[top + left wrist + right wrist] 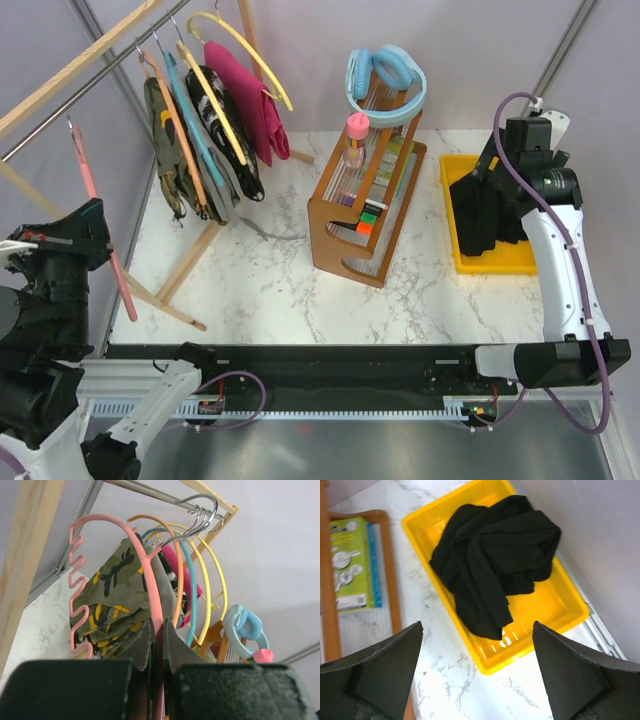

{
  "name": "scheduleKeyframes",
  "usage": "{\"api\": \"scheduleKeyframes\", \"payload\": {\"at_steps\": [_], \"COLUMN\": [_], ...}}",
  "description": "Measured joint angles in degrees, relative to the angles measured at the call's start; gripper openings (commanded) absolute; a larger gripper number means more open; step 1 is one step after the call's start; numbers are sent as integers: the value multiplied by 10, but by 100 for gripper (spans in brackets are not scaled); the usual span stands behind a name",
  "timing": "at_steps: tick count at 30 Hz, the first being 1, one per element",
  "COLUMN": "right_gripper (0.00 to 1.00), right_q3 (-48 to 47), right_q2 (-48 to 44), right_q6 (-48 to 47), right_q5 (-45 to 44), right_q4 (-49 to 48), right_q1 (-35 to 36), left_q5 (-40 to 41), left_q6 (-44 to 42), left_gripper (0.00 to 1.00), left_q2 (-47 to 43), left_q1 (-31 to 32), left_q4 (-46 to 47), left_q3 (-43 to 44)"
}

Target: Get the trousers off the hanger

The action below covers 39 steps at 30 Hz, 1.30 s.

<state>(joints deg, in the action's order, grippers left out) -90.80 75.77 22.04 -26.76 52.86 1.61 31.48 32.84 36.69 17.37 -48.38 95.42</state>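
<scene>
**While your left gripper (156, 630) pinches the pink hanger (150, 575), the black trousers (495, 560) lie in the yellow tray (555, 611)**

Seen from the top camera, the tray sits at 3 o'clock on the marble table (260, 290). Your right gripper (476, 627) hangs over it with its fingers spread wide and nothing between them. The black trousers lie crumpled below, apart from both fingers.

At 10 o'clock the camouflage trousers (112, 592) hang under the rail (150, 491) among the other hangers (193, 595). A magenta garment (250, 95) hangs on their 3 o'clock side. You cannot tell from either view which hanger carries the camouflage pair.

Your left gripper is at 9 o'clock, by the table's left edge. Its fingers are closed tight on the lower stem of the pink hanger, which stands apart from the others, at their 8 o'clock. A wooden rack (365, 210) stands at 12 o'clock, between rail and tray.
</scene>
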Motion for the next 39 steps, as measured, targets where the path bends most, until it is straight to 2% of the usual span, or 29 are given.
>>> {"api": "scheduleKeyframes", "payload": {"at_steps": [9,15,19,30,39], "right_gripper": [98,98,98,98,98], "right_q3": [7,7,3,-50,-112], "right_q2": [-69,-86,-71,-30,22], "right_q6": [-33,-48,-54,-53,-56], "right_q5": [148,201,207,174,140], "right_q4": [-51,-75,-75,-81,-85], "right_q1": [17,69,117,321,362], "left_q5": [26,54,86,150,211], "left_q6": [-28,-61,-78,-118,-139], "left_gripper": [2,2,2,2,2], "left_q2": [69,94,93,107,103], "left_q1": [0,0,0,1,1], "left_q4": [47,92,117,143,176], "left_q3": [-4,-18,-28,-46,-96]}}
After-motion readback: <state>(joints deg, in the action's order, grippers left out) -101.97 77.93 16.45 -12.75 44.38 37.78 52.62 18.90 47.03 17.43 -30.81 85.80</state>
